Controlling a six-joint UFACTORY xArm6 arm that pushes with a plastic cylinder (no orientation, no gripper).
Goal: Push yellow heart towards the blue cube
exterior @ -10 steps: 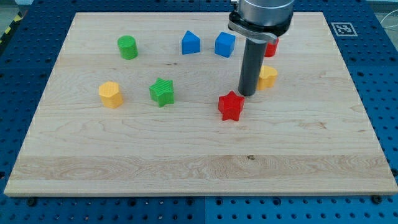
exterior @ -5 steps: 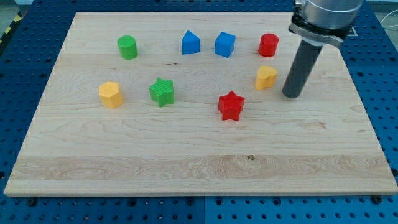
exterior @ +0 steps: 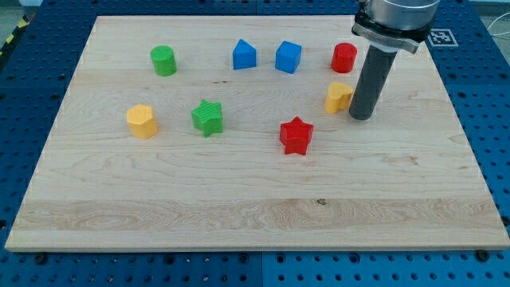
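**Tip set against the far side of the yellow heart, just starting a push to the view's upper left**

My tip [exterior: 361, 118] sits on the pale wooden board [exterior: 239, 215], at the view's right edge of the small yellow heart-shaped block [exterior: 339, 97]. From this angle it looks to be touching the heart. There are no jaws on this rig, only the straight dark rod, so there is nothing to open, close or grip.

The heart lies in the board's upper right area. The blue cube block [exterior: 288, 57] sits up and to the view's left of it, apart from it, with bare wood between. Placing the tip on the heart's right and slightly lower side makes sense to me: that side faces away from the cube, so a push from there should drive the heart towards it.

Neighbours noted:
- red cylinder block [exterior: 344, 57], just above the heart, near the push line
- blue house-shaped block [exterior: 245, 54], beside the cube on its left
- red star block [exterior: 296, 135], below and left of the heart
- green star block [exterior: 207, 117], yellow hexagonal block [exterior: 142, 120] and green cylinder block [exterior: 163, 60], well apart at the view's left

My judgement: the push has just begun. The risk is the heart slipping off the round tip towards the red cylinder.
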